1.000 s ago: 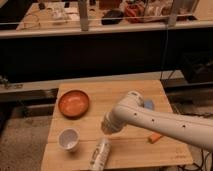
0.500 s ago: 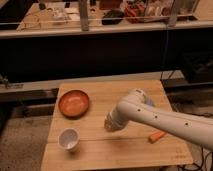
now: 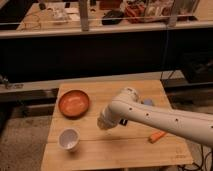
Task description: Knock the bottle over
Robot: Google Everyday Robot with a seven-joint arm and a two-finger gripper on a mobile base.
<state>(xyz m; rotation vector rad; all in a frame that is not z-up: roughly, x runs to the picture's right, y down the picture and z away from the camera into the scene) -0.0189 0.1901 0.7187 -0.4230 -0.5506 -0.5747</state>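
The bottle does not show in the camera view; no cream-beige bottle stands or lies on the wooden table (image 3: 125, 150). My white arm reaches in from the lower right and bends over the middle of the table. Its gripper end (image 3: 105, 122) hangs low over the table centre, right of the white cup (image 3: 69, 139) and below-right of the bowl. A small dark part (image 3: 123, 121) shows just behind the arm's end.
An orange-brown bowl (image 3: 74, 103) sits at the table's back left. A small orange object (image 3: 157, 136) lies at the front right. A blue-grey object (image 3: 148, 102) peeks out behind the arm. A dark shelf unit and a cluttered counter stand behind the table.
A cream bottle lay near the table's front edge, right of the cup, one second ago; it no longer shows. The arm's end has stayed almost in place.
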